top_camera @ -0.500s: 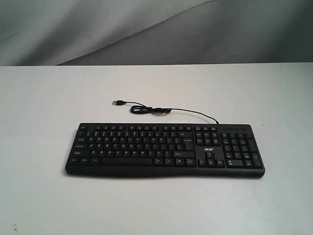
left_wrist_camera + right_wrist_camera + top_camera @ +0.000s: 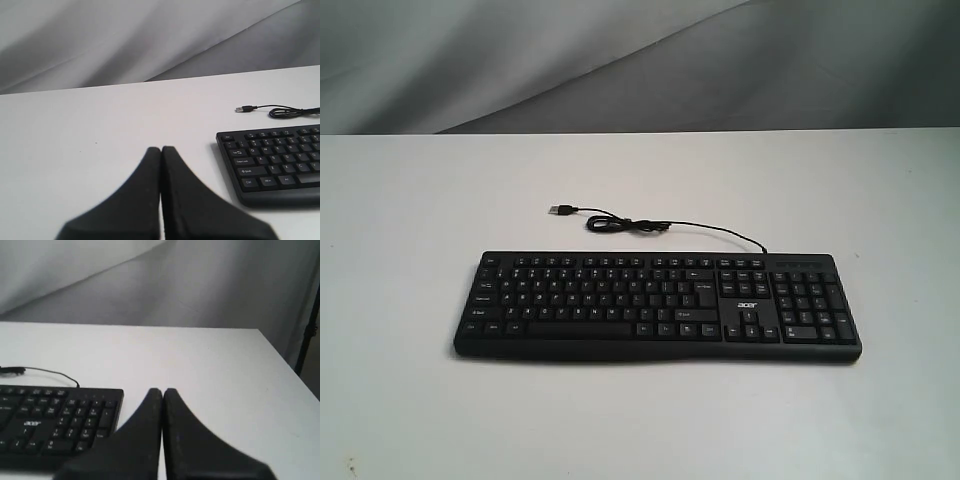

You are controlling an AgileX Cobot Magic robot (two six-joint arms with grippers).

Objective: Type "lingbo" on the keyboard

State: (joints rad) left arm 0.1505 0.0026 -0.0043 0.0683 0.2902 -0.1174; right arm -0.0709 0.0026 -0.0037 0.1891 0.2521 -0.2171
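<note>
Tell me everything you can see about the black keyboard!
The keyboard is wide, black and looks like plastic, with white letters on its keys, a number pad at the right end in the exterior view and a white acer logo. It lies flat on the white table. A thin black cable runs from its back edge, loops, and ends in an unplugged USB plug. The left gripper and right gripper are both off it.
</note>
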